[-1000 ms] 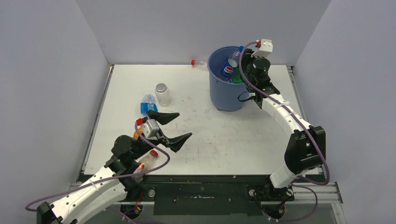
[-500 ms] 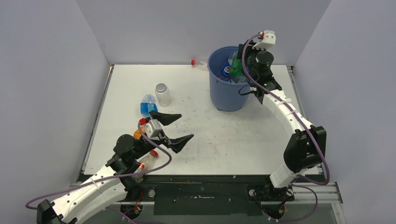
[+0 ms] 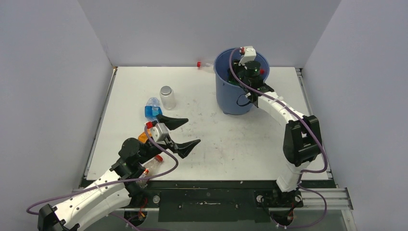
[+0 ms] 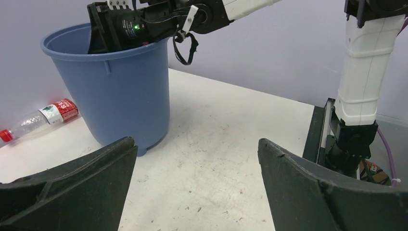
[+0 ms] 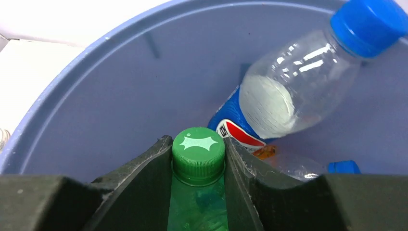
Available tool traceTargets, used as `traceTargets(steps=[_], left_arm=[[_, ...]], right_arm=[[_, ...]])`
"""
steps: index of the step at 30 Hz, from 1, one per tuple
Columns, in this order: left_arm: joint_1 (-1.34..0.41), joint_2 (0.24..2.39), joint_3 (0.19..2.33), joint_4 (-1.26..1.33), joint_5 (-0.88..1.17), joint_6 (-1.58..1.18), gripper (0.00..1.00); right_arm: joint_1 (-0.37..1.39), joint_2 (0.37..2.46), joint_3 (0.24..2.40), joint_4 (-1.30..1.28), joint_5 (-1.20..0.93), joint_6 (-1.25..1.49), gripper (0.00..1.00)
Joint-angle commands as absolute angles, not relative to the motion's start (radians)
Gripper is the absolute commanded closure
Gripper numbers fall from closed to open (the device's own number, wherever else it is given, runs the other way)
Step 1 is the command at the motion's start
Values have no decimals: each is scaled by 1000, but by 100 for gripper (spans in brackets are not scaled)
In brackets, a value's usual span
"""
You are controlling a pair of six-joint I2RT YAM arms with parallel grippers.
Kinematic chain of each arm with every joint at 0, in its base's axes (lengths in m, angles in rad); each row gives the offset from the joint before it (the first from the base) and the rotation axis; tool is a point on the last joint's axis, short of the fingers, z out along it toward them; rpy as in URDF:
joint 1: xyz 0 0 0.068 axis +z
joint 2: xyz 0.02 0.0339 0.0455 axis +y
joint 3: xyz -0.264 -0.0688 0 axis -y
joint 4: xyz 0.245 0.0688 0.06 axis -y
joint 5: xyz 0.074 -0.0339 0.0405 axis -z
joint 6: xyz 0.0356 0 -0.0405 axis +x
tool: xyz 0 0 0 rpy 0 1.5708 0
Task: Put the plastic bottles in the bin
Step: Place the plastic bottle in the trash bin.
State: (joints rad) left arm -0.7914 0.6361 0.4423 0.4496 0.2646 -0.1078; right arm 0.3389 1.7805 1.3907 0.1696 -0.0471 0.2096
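A round blue bin point(image 3: 230, 98) stands on a white table point(image 3: 240, 144), toward its far right and close to the back wall. Inside the bin, the right wrist camera shows a green bottle point(image 5: 197, 211) with its green cap facing the lens. The right gripper point(image 5: 197, 142) is clamped on this bottle, its two dark fingers pressed against either side of the neck and cap. The bottle sits within the bin's rim, above the things already there. Deeper in the bin, a Pepsi bottle point(image 5: 284, 96) with a blue label and blue cap leans against the inner wall. Beside it lies a blue-capped bottle point(image 5: 298, 166), clear and mostly hidden.

Just behind the bin to its left, against the back wall, a red-labelled bottle point(image 3: 206, 66) with a red cap lies on its side. Well to the left of the bin and nearer the front, a clear bottle point(image 3: 167, 97) shows a grey round end. A blue bottle point(image 3: 153, 108) lies just beside it.

Farther from the bin on that same side, the left gripper point(image 3: 192, 130) is held over the table, pointing toward the bin. Its jaws are spread wide and hold nothing. Beside the left arm an orange bottle point(image 3: 143, 138) is partly hidden. A red-capped bottle point(image 3: 150, 166), clear, lies at the near edge, farthest from the bin.
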Motion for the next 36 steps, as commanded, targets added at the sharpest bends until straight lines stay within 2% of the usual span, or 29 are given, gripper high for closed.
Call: traceTargets(steps=[1, 8, 14, 21, 35, 36], left_arm=[[-798, 635, 477, 464, 271, -97, 4], [-801, 644, 479, 461, 273, -97, 4], [-801, 646, 479, 460, 272, -97, 4], [-800, 645, 482, 460, 277, -97, 4], [-802, 646, 484, 456, 281, -95, 4], [-803, 646, 484, 455, 280, -95, 4]], right_arm=[[338, 1773, 1387, 148, -92, 165, 95], [319, 1722, 1409, 190, -154, 240, 95], [319, 1701, 1512, 232, -176, 322, 95], [321, 1805, 1662, 99, -165, 302, 95], [328, 1914, 1659, -70, -157, 219, 95], [328, 1919, 1662, -75, -166, 220, 90]])
